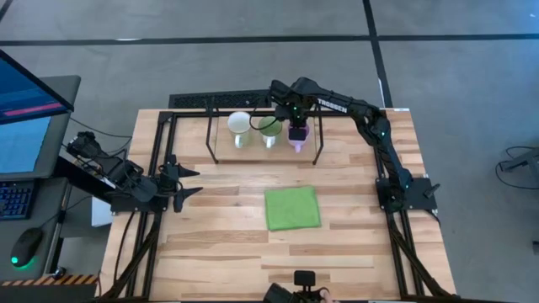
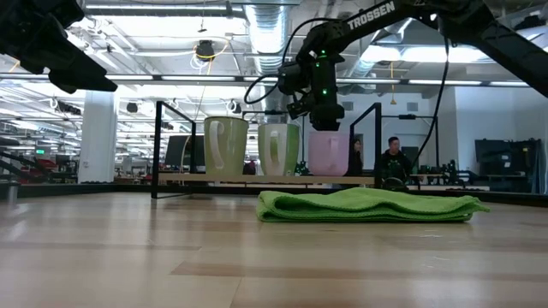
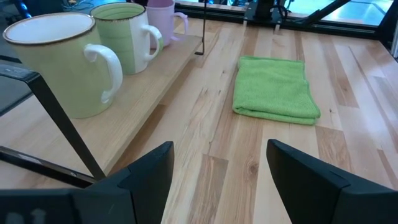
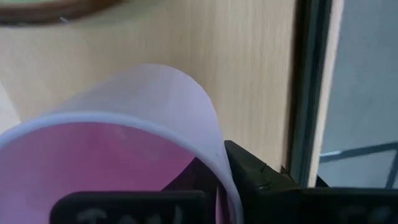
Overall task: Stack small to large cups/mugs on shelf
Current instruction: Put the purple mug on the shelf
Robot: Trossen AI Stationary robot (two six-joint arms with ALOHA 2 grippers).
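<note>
Right wrist view: right gripper (image 4: 214, 186) straddles the pink mug (image 4: 118, 155) rim, one finger inside and one outside, and whether it grips or has let go cannot be told; the mug stands on the shelf (image 1: 253, 150), directly beneath it, green mug (image 1: 270, 128) just beside, pale yellow-green mug (image 1: 239, 124) beyond. Risk, judged: lifting off-vertical could drag the rim and tip it into the green one. Left gripper (image 1: 187, 183) idles released over the tabletop (image 1: 219, 227); arm reads "TROSSEN".

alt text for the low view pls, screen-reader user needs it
Three mugs stand in a row on a low wire-framed shelf: a pale yellow-green mug, a green mug and a pink mug, with the right gripper reaching down onto the pink one's rim. A folded green cloth lies on the table in front.
</note>
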